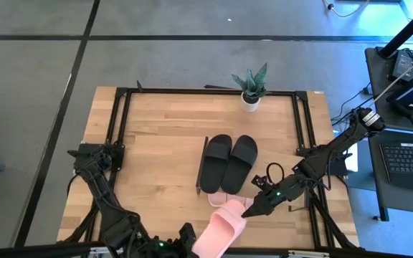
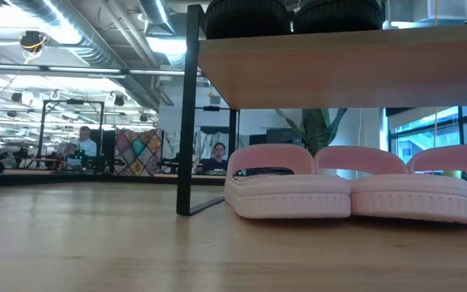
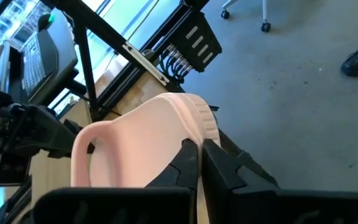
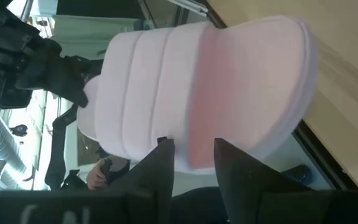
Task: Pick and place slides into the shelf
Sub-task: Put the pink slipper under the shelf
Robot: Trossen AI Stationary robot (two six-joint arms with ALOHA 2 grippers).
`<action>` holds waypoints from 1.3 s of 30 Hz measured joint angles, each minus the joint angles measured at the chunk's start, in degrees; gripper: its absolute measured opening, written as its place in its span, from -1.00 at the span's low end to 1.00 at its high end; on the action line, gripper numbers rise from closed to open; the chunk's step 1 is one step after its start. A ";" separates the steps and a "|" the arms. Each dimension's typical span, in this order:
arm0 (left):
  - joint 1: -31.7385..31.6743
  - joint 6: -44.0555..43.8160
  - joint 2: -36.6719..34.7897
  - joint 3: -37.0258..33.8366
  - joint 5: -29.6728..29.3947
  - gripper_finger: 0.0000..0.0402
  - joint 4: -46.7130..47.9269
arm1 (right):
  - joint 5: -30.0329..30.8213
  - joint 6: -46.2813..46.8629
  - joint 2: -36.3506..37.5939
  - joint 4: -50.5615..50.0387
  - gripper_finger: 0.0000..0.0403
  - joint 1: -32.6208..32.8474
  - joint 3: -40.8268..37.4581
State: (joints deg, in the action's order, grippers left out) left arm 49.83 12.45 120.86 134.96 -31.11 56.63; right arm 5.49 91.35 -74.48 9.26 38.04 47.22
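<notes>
- Resting on the shelf's top board (image 1: 282, 159): a black pair of slides (image 1: 228, 162), side by side, seen in the low view only as dark rounded tops above the board edge.
- Tucked beneath that board, on the wooden tabletop (image 1: 156, 143): pale pink slides (image 2: 289, 193), three of them showing in the low view, the rightmost cut off by the picture's edge; from above, only a pink tip pokes out under the black pair.
- Held over the near table edge, between both arms: one more pink slide (image 1: 221, 229), tilted, its toe toward the shelf.
- Clamped on that pink slide's sole edge: left gripper (image 3: 201, 163), fingers pressed together with the foam pinched thin between them, down at the near edge of the table.
- Not yet gripping the same slide at its other end: right gripper (image 1: 253, 208), reaching in from the right side, fingers part-way apart with the foam just beyond their tips in its wrist view (image 4: 191, 158).
- Standing at the far table edge, well apart from the shelf: a small potted plant (image 1: 251, 87).
- Hard to make out: the left arm's lower part, cut off at the near edge.
- Beyond the table, in the low view: people seated at desks (image 2: 83, 146), small and far off.
</notes>
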 joint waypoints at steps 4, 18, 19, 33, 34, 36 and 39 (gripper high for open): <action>-0.73 1.20 0.00 0.00 -0.06 -1.00 -0.55 | 0.03 -0.10 -0.04 0.73 -0.43 -0.08 -0.02; -1.43 3.52 0.00 0.00 -1.45 -1.00 -0.71 | 0.04 -8.01 -0.04 15.96 -0.43 -0.17 -0.04; -1.44 3.41 0.00 0.00 -1.65 -1.00 -0.71 | 0.05 -8.27 -0.04 15.92 -0.43 -0.29 -0.05; -1.62 2.46 0.00 0.00 -2.08 -0.95 -0.55 | 0.15 -16.90 -0.04 16.36 -0.93 -0.39 -0.09; -1.62 1.79 0.00 0.00 -2.16 -0.93 -0.55 | 0.14 -17.40 -0.04 16.36 -0.93 -0.39 -0.09; -1.62 -0.05 0.00 0.00 -2.18 -0.88 -0.57 | -0.08 -18.55 -0.04 16.44 -0.94 -0.39 -0.09; -1.52 -3.38 0.00 0.00 -1.78 -0.83 -0.65 | -0.90 -20.56 -0.04 17.07 -0.94 -0.39 -0.09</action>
State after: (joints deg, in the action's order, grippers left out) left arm 48.31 9.08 120.86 134.96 -32.89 55.98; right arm 4.59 70.79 -74.52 26.33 37.65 47.13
